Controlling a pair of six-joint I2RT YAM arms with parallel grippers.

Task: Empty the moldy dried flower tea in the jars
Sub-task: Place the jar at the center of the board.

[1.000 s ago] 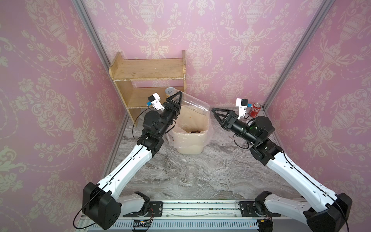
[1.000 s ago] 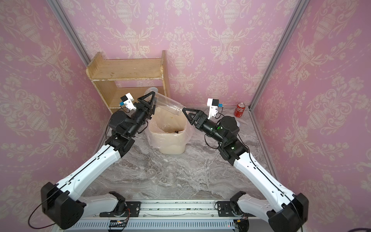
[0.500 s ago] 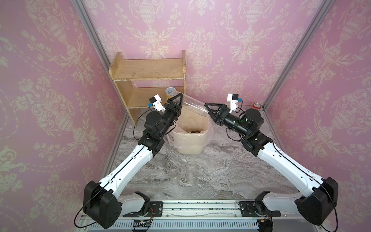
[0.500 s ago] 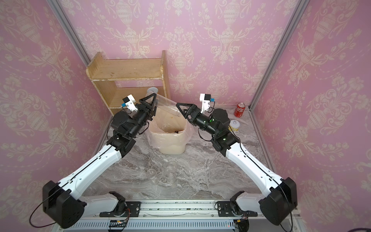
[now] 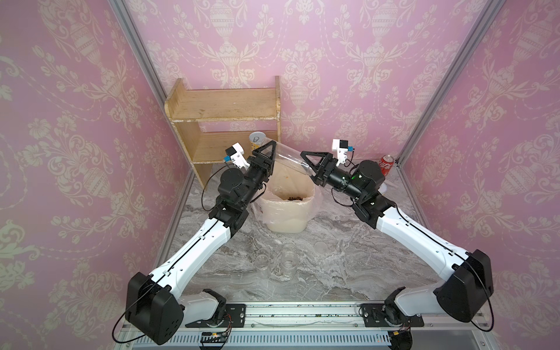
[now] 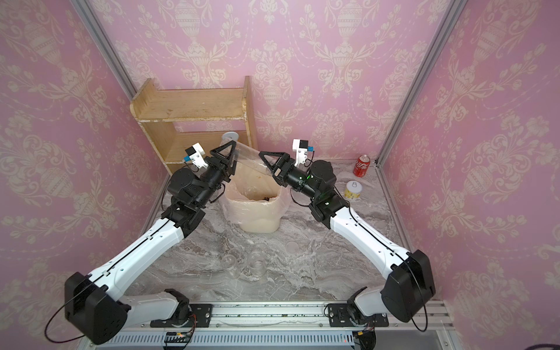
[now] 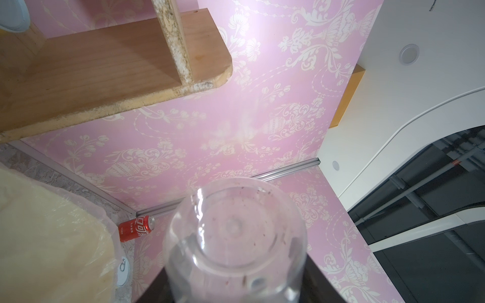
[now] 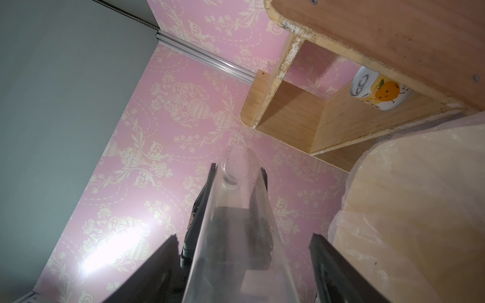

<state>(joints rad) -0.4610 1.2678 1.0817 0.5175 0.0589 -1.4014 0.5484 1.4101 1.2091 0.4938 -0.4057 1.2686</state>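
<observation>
A tall clear jar (image 5: 288, 157) hangs tilted above the lined bin (image 5: 285, 221), empty but for a few crumbs. My left gripper (image 5: 268, 151) is shut on its closed end; in the left wrist view the jar (image 7: 236, 236) fills the space between the dark fingers (image 7: 154, 291). My right gripper (image 5: 306, 162) is open around the jar's other end. In the right wrist view its fingers (image 8: 157, 267) stand clear of the jar (image 8: 236, 223) on both sides. Moldy dried flower tea (image 5: 295, 198) lies dark in the bin. Two short jars (image 5: 262, 263) (image 5: 288, 263) stand on the table.
A wooden shelf (image 5: 224, 109) stands at the back left with a printed tin (image 5: 257, 140) on it. A red cola can (image 6: 361, 165) and another tin (image 6: 353, 190) sit at the back right. A clear lid (image 5: 320, 247) lies on the marble table.
My right arm has swung left from beside the bin until its jaws are around the jar's free end, and they have narrowed somewhat. The left arm has held the jar still.
</observation>
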